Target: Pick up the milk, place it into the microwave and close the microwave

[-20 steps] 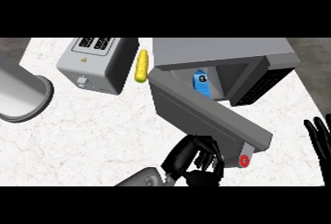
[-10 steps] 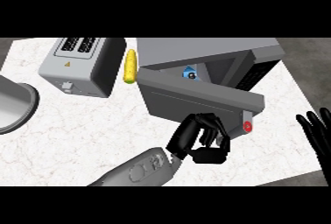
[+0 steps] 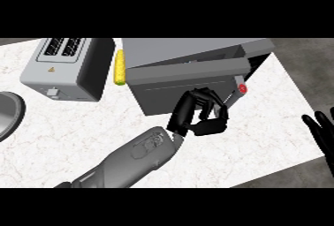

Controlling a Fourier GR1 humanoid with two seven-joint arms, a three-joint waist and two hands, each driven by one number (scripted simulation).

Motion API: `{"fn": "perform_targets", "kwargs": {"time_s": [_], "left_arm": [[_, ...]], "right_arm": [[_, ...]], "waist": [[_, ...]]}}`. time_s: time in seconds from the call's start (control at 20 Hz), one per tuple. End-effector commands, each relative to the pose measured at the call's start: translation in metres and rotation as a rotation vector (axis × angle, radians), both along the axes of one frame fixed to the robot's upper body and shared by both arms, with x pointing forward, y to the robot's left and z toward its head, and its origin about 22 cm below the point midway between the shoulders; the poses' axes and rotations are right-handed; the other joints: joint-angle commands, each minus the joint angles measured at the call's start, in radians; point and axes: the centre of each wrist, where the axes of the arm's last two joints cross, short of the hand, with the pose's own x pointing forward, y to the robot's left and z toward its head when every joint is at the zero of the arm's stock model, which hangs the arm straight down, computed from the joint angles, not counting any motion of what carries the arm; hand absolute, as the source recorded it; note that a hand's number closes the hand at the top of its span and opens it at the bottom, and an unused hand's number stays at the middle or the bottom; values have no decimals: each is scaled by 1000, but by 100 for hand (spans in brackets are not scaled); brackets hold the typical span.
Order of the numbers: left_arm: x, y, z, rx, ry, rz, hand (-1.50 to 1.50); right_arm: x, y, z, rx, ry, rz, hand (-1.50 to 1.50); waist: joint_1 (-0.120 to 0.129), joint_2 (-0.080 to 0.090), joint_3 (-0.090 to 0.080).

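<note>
The left hand (image 3: 199, 115), fingers curled and holding nothing, is pressing the grey box-shaped microwave's (image 3: 195, 53) nearly closed door (image 3: 186, 84); the right hand (image 3: 323, 132), fingers straight and spread, is resting at the white marble counter's (image 3: 78, 123) right edge.

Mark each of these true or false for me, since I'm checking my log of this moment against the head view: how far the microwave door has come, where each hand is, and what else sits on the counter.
1. The microwave door is nearly shut. True.
2. The left hand is against the door's front. True.
3. The milk carton stands on the counter beside the toaster. False: no milk shows on the counter.
4. The right hand pushes the door. False: it rests open at the view's right edge.
5. A yellow corn cob lies between toaster and microwave. True.
</note>
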Motion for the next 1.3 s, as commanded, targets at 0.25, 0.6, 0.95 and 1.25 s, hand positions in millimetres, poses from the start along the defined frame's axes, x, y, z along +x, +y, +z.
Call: {"fn": "perform_targets", "kwargs": {"time_s": [0.25, 0.6, 0.95, 1.25], "left_arm": [[36, 5, 29, -142, -35, 103, 150], [39, 7, 23, -160, -55, 111, 150], [39, 10, 15, -181, -46, 125, 150], [42, 10, 16, -200, -73, 144, 150]], "right_arm": [[2, -1, 13, 16, -6, 57, -150], [4, -3, 26, -2, -21, 62, -150], [6, -6, 38, -18, -41, 90, -150], [8, -8, 43, 5, -45, 88, -150]], "waist": [[-41, 20, 1], [-53, 23, 1], [-72, 29, 3], [-74, 30, 4]]}}
